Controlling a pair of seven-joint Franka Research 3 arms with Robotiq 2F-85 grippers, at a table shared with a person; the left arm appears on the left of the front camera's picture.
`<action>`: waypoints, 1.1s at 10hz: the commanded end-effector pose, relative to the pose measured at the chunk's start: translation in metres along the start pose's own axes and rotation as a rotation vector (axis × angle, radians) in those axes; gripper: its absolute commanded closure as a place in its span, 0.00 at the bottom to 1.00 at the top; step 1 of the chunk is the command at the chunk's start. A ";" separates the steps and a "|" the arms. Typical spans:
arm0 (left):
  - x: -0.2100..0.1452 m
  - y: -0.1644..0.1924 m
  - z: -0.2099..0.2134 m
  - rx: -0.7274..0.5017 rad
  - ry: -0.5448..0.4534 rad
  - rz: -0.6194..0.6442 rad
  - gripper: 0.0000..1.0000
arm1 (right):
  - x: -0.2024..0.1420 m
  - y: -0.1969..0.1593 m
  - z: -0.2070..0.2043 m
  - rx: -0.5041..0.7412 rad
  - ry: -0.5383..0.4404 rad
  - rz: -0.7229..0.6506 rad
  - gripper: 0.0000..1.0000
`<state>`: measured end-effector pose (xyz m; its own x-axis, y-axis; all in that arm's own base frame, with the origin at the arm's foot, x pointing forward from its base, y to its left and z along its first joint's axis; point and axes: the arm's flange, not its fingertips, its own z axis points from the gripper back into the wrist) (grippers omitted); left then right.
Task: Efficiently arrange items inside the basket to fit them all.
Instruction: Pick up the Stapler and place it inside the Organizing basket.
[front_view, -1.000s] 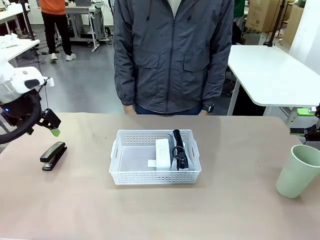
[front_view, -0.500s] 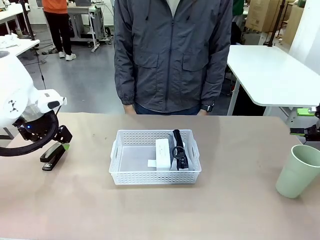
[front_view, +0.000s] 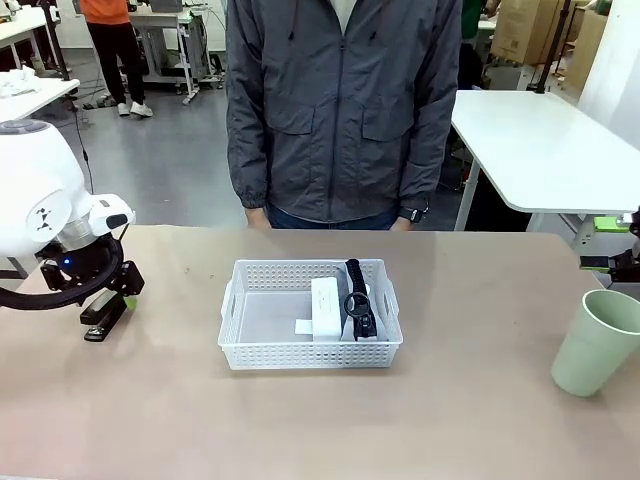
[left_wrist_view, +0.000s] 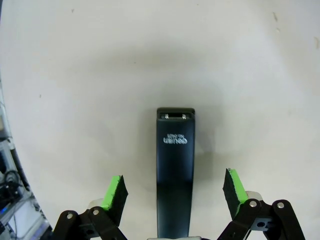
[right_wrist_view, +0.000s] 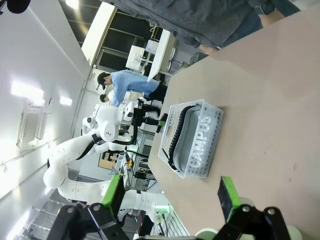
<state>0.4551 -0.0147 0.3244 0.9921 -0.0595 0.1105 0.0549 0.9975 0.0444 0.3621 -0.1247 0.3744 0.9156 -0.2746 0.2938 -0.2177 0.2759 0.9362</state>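
A black stapler (front_view: 99, 319) lies on the table at the far left. My left gripper (front_view: 113, 298) is low over it and open. In the left wrist view the stapler (left_wrist_view: 175, 165) runs lengthwise between the two green pads (left_wrist_view: 115, 192), which stand clear of its sides. The white basket (front_view: 247, 348) sits mid-table and holds a small white box (front_view: 325, 307) and a grey pouch with a black strap (front_view: 358, 300). A pale green cup (front_view: 597, 342) stands at the far right. My right gripper (right_wrist_view: 170, 196) is open and holds nothing. It looks along the table at the basket (right_wrist_view: 212, 122) and pouch (right_wrist_view: 197, 142).
A person in a grey jacket (front_view: 345, 110) stands at the far edge of the table, hands down. A white table (front_view: 545, 150) stands behind on the right. Bare tabletop lies in front of the basket and between it and the cup.
My left arm swung in and came down over the stapler, so its open fingers now straddle it. The basket, its contents, the cup and the right arm have not moved.
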 end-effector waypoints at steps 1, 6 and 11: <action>0.014 0.003 -0.002 0.013 0.034 0.018 0.00 | 0.001 0.004 -0.001 -0.009 -0.008 -0.011 0.00; 0.021 0.014 -0.007 -0.015 0.094 0.049 0.00 | 0.001 0.004 -0.001 -0.009 -0.008 -0.011 0.00; 0.023 0.011 -0.012 -0.012 0.131 0.035 0.00 | 0.001 0.004 -0.001 -0.009 -0.008 -0.011 0.00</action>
<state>0.4744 -0.0045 0.3136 0.9997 -0.0255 -0.0057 0.0257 0.9989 0.0388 0.3621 -0.1246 0.3744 0.9156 -0.2745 0.2938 -0.2177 0.2759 0.9362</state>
